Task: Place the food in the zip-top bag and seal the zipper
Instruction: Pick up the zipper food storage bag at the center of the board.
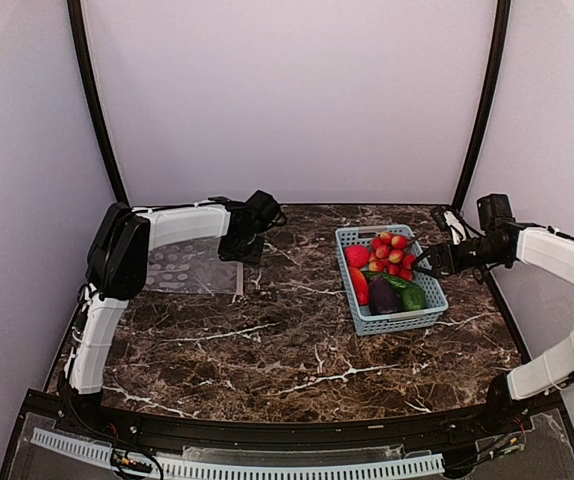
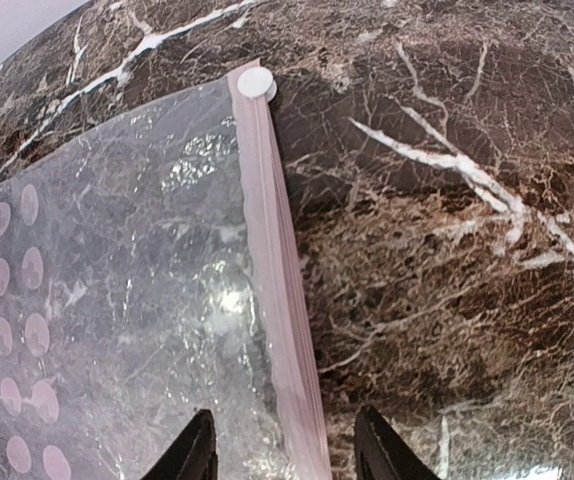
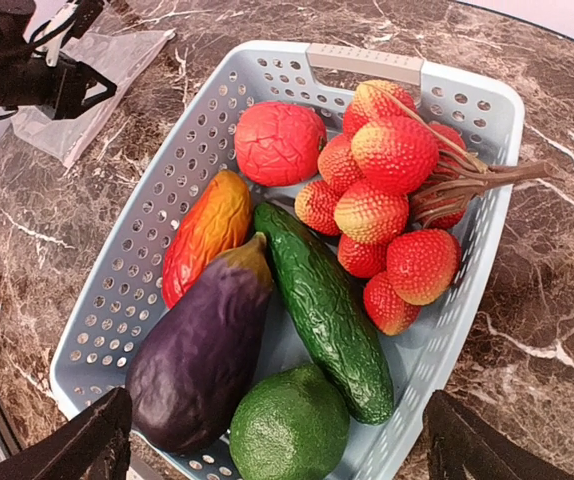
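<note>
The clear zip-top bag [image 1: 189, 268] with grey spots lies flat at the table's left [image 2: 117, 320]. Its pale zipper [image 2: 277, 270] runs along the right edge with a white slider [image 2: 255, 83] at the far end. My left gripper [image 2: 285, 455] is open, its jaws straddling the zipper strip just above it. The food lies in the light-blue basket [image 1: 404, 322]: purple eggplant [image 3: 199, 355], green cucumber [image 3: 325, 305], round green piece [image 3: 292, 425], red-orange pepper [image 3: 205, 232], red tomato [image 3: 279, 142], red berry cluster [image 3: 392, 200]. My right gripper [image 3: 277, 445] is open above the basket's right side, empty.
The basket [image 3: 147, 240] stands at the right middle of the dark marble table [image 1: 287, 350]. The left arm [image 1: 182, 225] reaches over the bag. Pale walls and black poles close in the back and sides.
</note>
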Tool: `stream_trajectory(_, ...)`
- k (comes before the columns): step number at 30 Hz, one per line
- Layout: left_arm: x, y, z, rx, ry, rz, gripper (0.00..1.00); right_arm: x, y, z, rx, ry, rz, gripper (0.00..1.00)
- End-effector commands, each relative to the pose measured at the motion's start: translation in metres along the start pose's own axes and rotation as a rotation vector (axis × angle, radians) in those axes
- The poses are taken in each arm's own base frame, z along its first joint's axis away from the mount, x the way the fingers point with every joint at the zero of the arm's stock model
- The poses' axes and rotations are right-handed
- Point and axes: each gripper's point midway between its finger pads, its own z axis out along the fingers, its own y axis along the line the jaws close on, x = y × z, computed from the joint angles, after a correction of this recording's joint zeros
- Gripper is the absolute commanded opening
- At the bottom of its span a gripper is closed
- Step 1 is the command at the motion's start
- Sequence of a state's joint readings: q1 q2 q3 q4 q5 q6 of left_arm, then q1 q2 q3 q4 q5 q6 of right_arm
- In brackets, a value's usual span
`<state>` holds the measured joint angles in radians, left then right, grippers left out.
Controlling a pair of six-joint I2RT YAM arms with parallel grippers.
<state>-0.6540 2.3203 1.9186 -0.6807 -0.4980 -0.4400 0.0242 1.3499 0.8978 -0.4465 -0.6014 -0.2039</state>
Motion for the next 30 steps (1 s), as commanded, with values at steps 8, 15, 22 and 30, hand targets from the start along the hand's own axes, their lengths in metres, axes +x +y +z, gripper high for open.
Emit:
stream_trajectory(8,-0.011,0.017,0.023,-0.084,0.025,-0.011,0.35,-0.006,0.010,0.002,-0.080,-0.028,-0.045,0.99)
stream_trajectory(15,-0.016,0.021,0.032,-0.078,0.036,-0.022,0.24,-0.004,0.010,0.004,-0.081,-0.021,-0.048,0.99)
stream_trajectory(22,-0.016,0.023,0.029,-0.075,0.045,-0.015,0.01,-0.005,0.009,0.003,-0.072,-0.023,-0.061,0.99)
stream_trajectory(30,-0.040,0.027,-0.039,0.002,-0.015,-0.002,0.01,-0.033,-0.004,-0.019,0.070,-0.060,-0.104,0.99)
